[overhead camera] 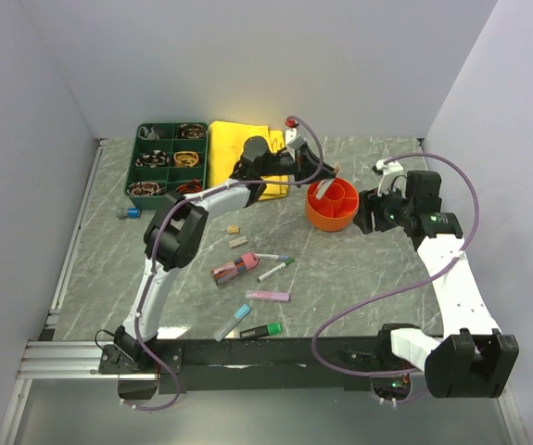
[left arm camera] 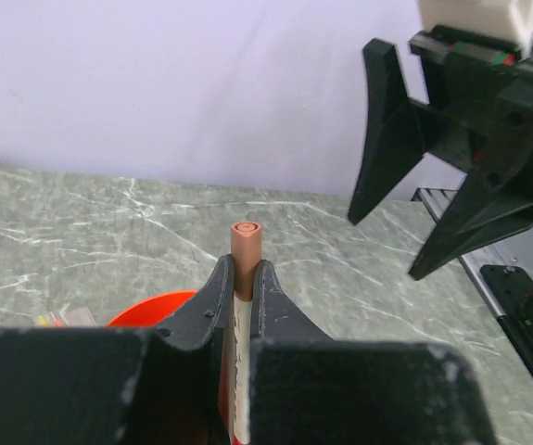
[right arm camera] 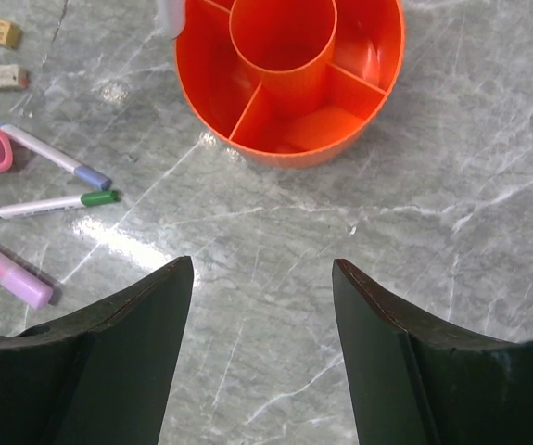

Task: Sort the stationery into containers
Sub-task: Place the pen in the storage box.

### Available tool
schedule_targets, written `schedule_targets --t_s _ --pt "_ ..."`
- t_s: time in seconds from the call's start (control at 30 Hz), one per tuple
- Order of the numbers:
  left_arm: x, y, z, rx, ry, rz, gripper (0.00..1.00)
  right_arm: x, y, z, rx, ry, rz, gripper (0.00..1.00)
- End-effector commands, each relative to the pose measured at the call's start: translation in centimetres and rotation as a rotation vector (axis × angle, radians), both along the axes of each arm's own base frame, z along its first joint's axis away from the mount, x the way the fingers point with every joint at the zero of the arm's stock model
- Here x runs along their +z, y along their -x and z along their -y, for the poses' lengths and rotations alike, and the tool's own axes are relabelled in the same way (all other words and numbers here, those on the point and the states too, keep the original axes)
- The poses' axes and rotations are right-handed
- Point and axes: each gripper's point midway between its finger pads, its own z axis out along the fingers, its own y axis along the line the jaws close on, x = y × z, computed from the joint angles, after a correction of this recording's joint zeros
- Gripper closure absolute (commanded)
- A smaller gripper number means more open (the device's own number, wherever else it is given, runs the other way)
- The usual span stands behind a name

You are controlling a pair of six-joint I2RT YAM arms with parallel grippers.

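My left gripper [left arm camera: 244, 273] is shut on a white pen with a brown cap [left arm camera: 246, 243], which sticks out past the fingertips. In the top view the left gripper [overhead camera: 326, 172] hangs over the far rim of the round orange pot [overhead camera: 331, 206], which has inner dividers. My right gripper [overhead camera: 366, 213] stands open and empty just right of the pot [right arm camera: 289, 74]. Loose stationery lies mid-table: a green-tipped pen [right arm camera: 57, 204], a blue-tipped pen [right arm camera: 57, 158], a pink highlighter [overhead camera: 268, 296] and a dark green marker [overhead camera: 261, 330]. The dark green tray [overhead camera: 169, 159] sits at the back left.
A folded yellow cloth [overhead camera: 243, 148] lies beside the tray. Two small erasers [overhead camera: 237, 242] rest left of the pot, and a small blue item [overhead camera: 129, 211] lies near the left edge. White walls close in the table on three sides.
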Motion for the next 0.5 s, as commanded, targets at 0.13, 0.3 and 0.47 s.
schedule_targets --t_s 0.13,0.3,0.47 --pt "-1.6 -2.1 0.3 0.029 0.016 0.063 0.99 1.5 -0.5 0.7 -0.010 0.032 0.030 0.31" --pt "-3.0 -2.8 -0.3 0.037 0.000 0.047 0.99 1.3 -0.6 0.6 -0.016 0.022 0.017 0.31" --pt "-2.8 -2.8 -1.8 0.042 0.005 0.027 0.80 1.2 -0.9 0.7 -0.025 0.019 0.012 0.30"
